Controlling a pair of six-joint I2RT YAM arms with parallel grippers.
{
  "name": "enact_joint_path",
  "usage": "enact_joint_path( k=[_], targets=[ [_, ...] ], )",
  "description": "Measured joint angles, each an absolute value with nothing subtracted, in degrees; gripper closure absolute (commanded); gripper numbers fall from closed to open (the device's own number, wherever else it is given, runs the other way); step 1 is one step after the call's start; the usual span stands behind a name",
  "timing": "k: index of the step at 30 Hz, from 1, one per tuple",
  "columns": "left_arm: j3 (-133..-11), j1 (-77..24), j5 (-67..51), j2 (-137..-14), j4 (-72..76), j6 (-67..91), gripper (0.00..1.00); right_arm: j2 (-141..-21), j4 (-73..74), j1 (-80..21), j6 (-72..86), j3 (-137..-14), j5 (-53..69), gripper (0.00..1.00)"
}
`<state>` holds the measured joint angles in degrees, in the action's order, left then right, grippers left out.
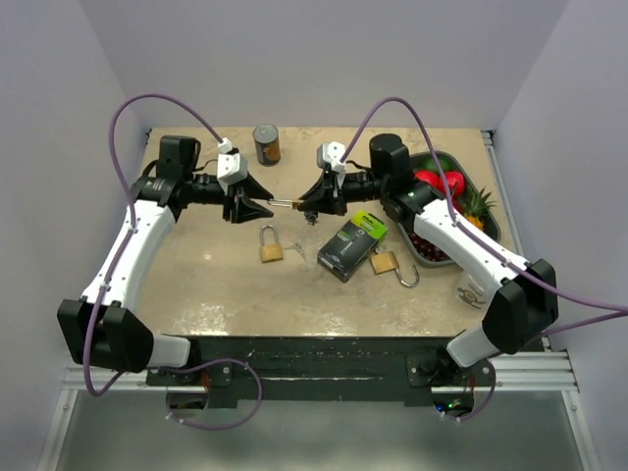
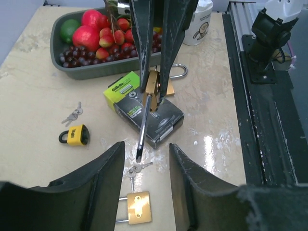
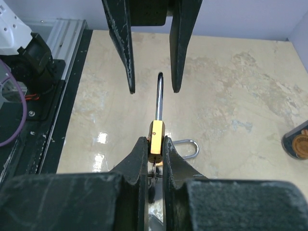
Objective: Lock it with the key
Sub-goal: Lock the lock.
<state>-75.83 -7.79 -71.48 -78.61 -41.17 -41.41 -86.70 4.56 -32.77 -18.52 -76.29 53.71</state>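
Observation:
My right gripper (image 1: 306, 203) is shut on the body of a brass padlock (image 3: 155, 134), held above the table. Its steel shackle (image 3: 159, 98) points straight at my left gripper (image 1: 263, 206). In the left wrist view the shackle tip (image 2: 142, 130) lies between the left fingers (image 2: 108, 168) with a gap on each side, so the left gripper (image 2: 147, 147) is open around it and not touching. Something dark, perhaps a key (image 3: 153, 175), hangs behind the lock between the right fingers; I cannot make it out. Loose keys (image 2: 136, 168) lie on the table below.
A second brass padlock (image 1: 270, 247) lies beside those keys. A yellow padlock (image 2: 74, 135) with keys (image 2: 72, 114), a green-black box (image 1: 353, 245) and a third padlock (image 1: 386, 263) are nearby. A can (image 1: 266, 143) stands at the back; a fruit tray (image 1: 491, 231) and a mug (image 1: 474, 291) sit on the right.

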Motion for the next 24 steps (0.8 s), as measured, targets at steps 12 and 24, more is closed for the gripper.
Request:
enact_joint_path(
  k=[12, 24],
  targets=[
    [-72.38, -9.08, -70.91, -75.35, -33.65, -35.64, 0.6, -86.04, 4.84, -34.39, -19.99, -75.55, 53.65, 1.0],
    [-71.48, -9.21, -69.69, -75.83, -36.88, -39.0, 1.0, -85.78, 4.08, -34.79, -19.77, -75.35, 53.39, 1.0]
  ],
)
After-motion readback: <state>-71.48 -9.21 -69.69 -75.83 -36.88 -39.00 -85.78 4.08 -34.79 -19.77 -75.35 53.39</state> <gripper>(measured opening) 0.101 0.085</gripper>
